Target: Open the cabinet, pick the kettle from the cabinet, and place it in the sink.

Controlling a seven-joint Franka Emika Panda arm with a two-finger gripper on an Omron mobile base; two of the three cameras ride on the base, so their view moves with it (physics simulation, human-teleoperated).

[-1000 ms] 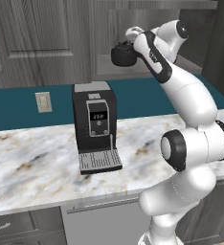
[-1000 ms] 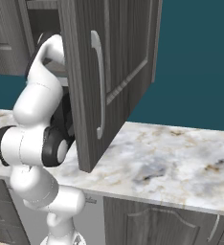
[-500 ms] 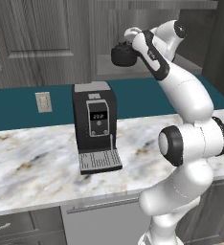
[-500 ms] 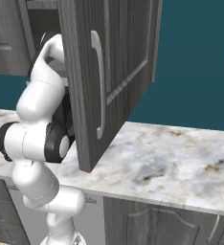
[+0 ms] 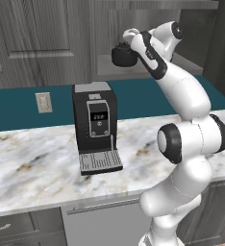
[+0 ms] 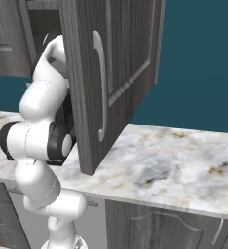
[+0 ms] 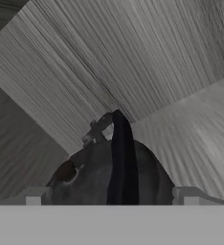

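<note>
Your inventory at this moment: one kettle [image 5: 123, 55], glossy black and round, standing in the cabinet opening at about 12 o'clock in the left base view, above and to the right of the coffee machine. One cabinet [image 6: 116, 63], dark grey wood grain, with one door swung wide open toward you in the right base view and one long silver bar handle [image 6: 102, 92] on that door. One boxy black coffee machine [image 5: 95, 126] stands on the marble counter [image 5: 32, 168] at about 9 o'clock from the arm's elbow. One white wall outlet [image 5: 43, 102] sits on the teal backsplash, left of the machine. One claw: the gripper [image 7: 113, 200], seen in the hand view with one finger [image 7: 33, 196] at 8 o'clock and the other at 4 o'clock of the picture, set wide either side of the kettle's body. The arched black handle of the kettle runs up between them from 6 o'clock toward centre. You cannot tell from these pictures whether the fingers press the kettle or merely flank it. Grey wood-grain cabinet panels lie behind the kettle.
</note>
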